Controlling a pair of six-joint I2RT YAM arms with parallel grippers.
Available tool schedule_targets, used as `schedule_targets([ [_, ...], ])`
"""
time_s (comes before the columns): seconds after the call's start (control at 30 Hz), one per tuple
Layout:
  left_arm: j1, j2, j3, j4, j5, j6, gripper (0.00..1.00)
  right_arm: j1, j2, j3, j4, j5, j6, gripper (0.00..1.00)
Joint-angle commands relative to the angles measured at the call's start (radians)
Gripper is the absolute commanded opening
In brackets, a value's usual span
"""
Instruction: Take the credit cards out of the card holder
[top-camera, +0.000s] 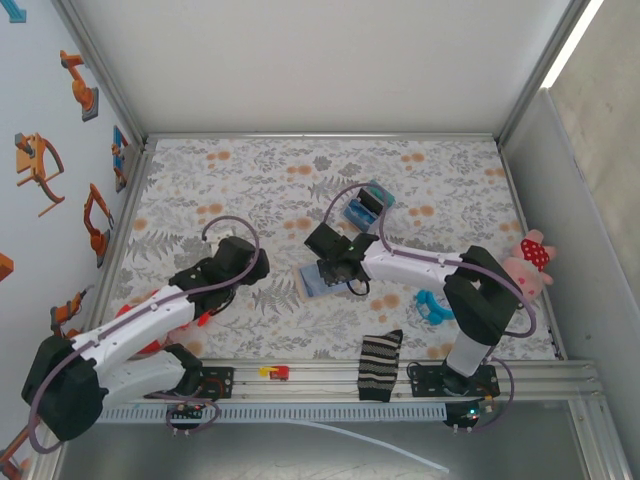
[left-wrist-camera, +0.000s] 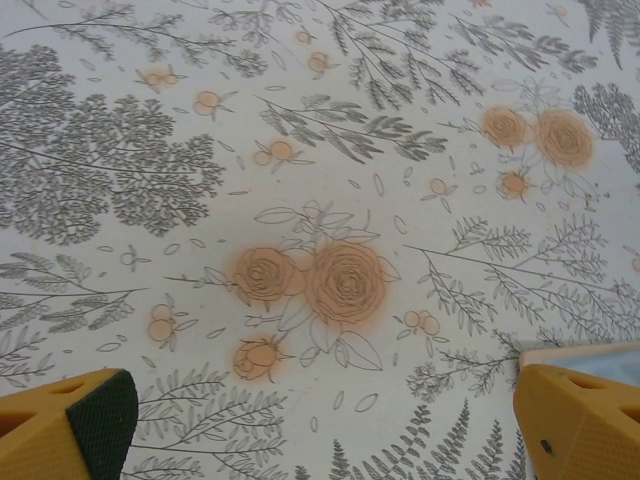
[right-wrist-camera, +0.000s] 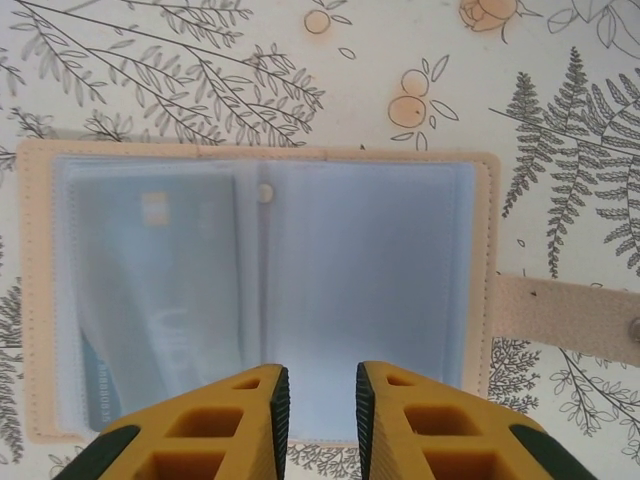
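The flat tan card holder (right-wrist-camera: 370, 300) is laid open, light blue inside, under the right gripper (right-wrist-camera: 319, 385), held slightly spread.

My left arm (top-camera: 130, 332) and right arm (top-camera: 410, 266) wear white shells between black joints, each trailed by a greyish-purple cable (top-camera: 232, 219). My left claw (left-wrist-camera: 320, 400) has mustard-yellow fingers (left-wrist-camera: 580, 425), one faced with a dark green pad (left-wrist-camera: 100, 420); my right claw (right-wrist-camera: 318, 390) has hollow-celled yellow fingers (right-wrist-camera: 200, 440) edged with dark pads (right-wrist-camera: 280, 400).
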Motion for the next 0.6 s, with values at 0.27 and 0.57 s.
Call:
schedule_targets([
  [0.27, -0.040, 0.119, 0.039, 0.017, -0.047, -0.136, 0.97, 0.030, -0.080, -0.050, 0.089, -0.092, -0.060, 0.18],
  [0.57, 0.075, 0.128, 0.010, 0.011, 0.066, -0.189, 0.97, 0.088, 0.028, 0.011, 0.085, -0.115, -0.106, 0.32],
])
